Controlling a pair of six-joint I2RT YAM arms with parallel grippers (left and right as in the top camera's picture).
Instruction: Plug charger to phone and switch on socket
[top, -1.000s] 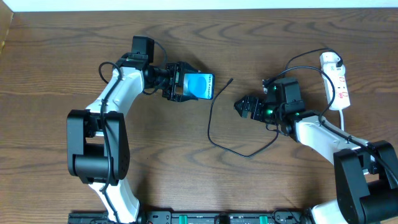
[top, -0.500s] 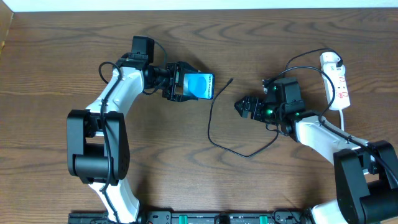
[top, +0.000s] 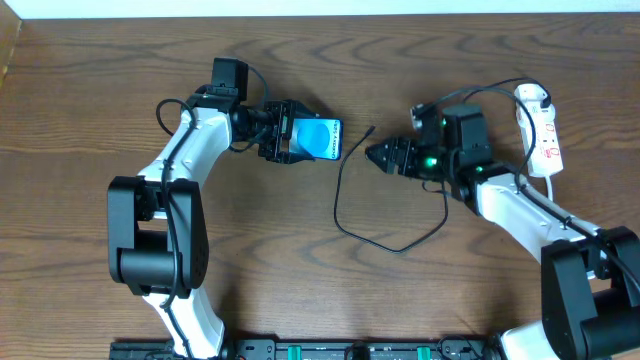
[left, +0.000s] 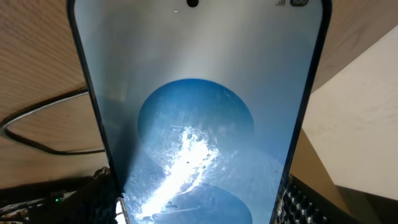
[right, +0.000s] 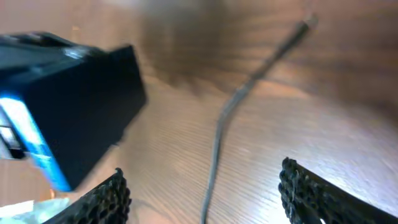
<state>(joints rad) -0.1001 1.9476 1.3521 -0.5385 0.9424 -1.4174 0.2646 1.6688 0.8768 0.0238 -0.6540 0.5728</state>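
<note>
The phone (top: 321, 139), its blue screen lit, is held in my left gripper (top: 296, 138), which is shut on its sides; the screen fills the left wrist view (left: 196, 112). The charger, a thin black cable (top: 340, 190), loops on the table with its plug tip (top: 371, 129) to the right of the phone. My right gripper (top: 378, 155) is open, just right of the cable's upper run. In the right wrist view the cable (right: 221, 134) runs between the spread fingers (right: 202, 196), and the phone's dark edge (right: 68, 106) shows at left. The white socket strip (top: 543, 130) lies at the far right.
A white cord (top: 551, 190) leaves the socket strip toward the front right. The table's back edge meets a white wall at the top of the overhead view.
My right gripper has moved left and up toward the cable's free end, now close beside it. The left arm and phone have stayed in place.
</note>
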